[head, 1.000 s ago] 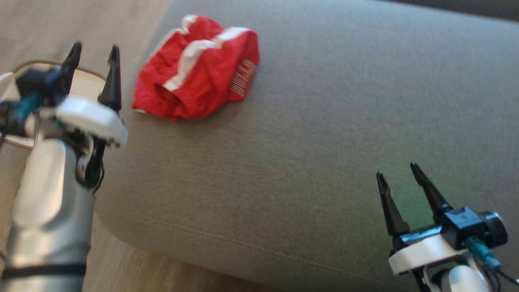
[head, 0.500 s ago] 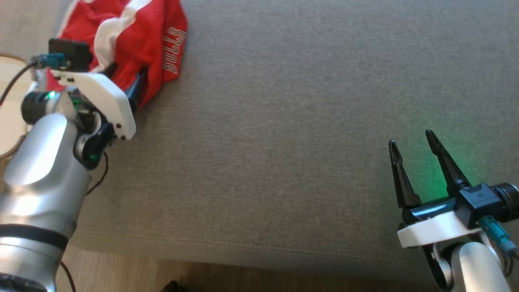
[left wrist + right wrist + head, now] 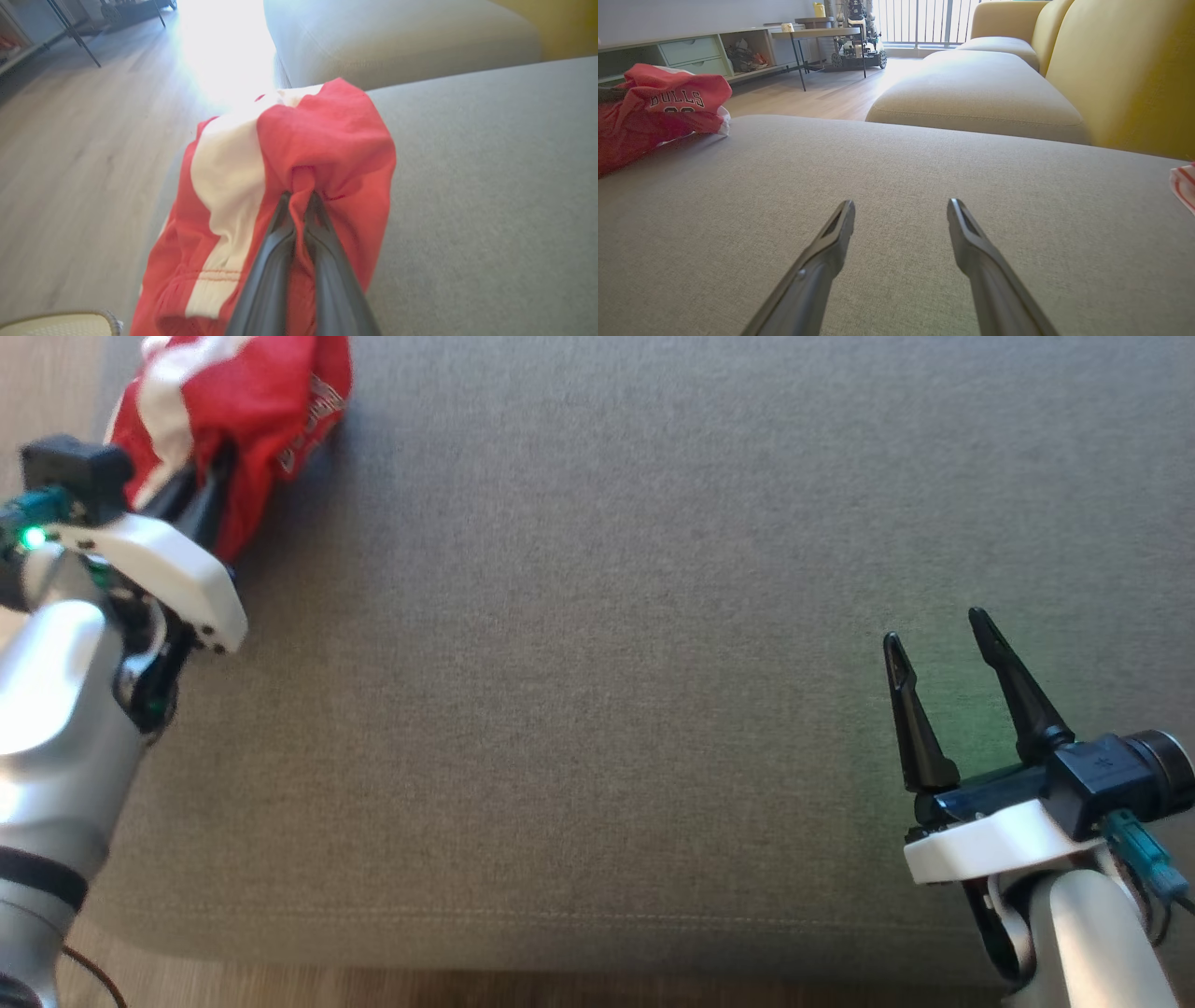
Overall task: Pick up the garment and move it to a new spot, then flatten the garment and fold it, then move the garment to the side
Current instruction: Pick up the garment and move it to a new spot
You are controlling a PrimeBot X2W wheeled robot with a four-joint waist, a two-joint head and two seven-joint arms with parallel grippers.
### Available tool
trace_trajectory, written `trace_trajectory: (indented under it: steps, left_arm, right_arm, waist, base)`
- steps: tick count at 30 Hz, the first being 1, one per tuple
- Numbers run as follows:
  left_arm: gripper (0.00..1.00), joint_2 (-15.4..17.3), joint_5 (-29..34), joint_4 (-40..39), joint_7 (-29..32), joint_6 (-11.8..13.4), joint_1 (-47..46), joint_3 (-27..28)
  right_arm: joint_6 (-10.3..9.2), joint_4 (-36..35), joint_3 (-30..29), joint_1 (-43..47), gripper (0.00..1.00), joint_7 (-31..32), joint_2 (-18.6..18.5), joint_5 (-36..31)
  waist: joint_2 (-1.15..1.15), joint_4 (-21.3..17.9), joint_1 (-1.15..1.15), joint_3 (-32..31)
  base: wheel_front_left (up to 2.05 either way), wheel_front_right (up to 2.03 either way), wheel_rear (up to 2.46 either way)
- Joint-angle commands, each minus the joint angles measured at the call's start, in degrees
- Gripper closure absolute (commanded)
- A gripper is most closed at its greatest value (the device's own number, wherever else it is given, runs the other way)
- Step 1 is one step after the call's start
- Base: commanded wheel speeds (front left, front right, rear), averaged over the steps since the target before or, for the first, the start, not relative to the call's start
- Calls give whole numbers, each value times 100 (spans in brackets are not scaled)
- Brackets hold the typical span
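Left gripper (image 3: 299,195) — fingers clenched on a fold of the red-and-white Bulls jersey (image 3: 327,135) (bunched at the grey cushion's (image 3: 597,709) far-left corner), forearm reaching forward. Right gripper (image 3: 934,627) — spread wide, empty, low over the cushion.

A grey sofa cushion (image 3: 607,663) carries the red garment (image 3: 271,392) (bunched, white-striped) near its far left corner.

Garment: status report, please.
Left pincer shut on red garment, bunched at cushion edge. Right pincer open, empty, above cushion. Nothing in the way.
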Motion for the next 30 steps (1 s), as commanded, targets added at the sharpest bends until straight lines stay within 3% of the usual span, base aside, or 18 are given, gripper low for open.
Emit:
trace_trajectory:
  steps: [1,9,17,24,30]
  left_arm:
    - [100,361,84,-133,-115,9,-353,218]
    - [100,601,680,-1116,-291,89,-473,177]
    - [100,610,1171,-2433,-180,261,-392,-181]
    - [100,289,1602,-2871,0,526,-274,-660]
    - [100,-352,1698,-2099,-143,569,75,-1079]
  right_arm:
    - [-2,-146,160,28,0,-53,10,43]
    - [-2,-140,242,102,0,-54,13,445]
    - [-2,-306,370,-26,0,-54,14,726]
    - [-2,-568,447,-221,0,-54,14,918]
    - [-2,-682,458,-332,0,-54,15,997]
  waist:
    - [0,-92,0,-206]
    - [0,-509,0,-801]
    - [0,-1350,0,-1033]
    - [0,-2167,0,-706]
    - [0,-2460,0,-354]
  base:
    - [0,0,0]
    - [0,0,0]
    - [0,0,0]
    - [0,0,0]
    - [0,0,0]
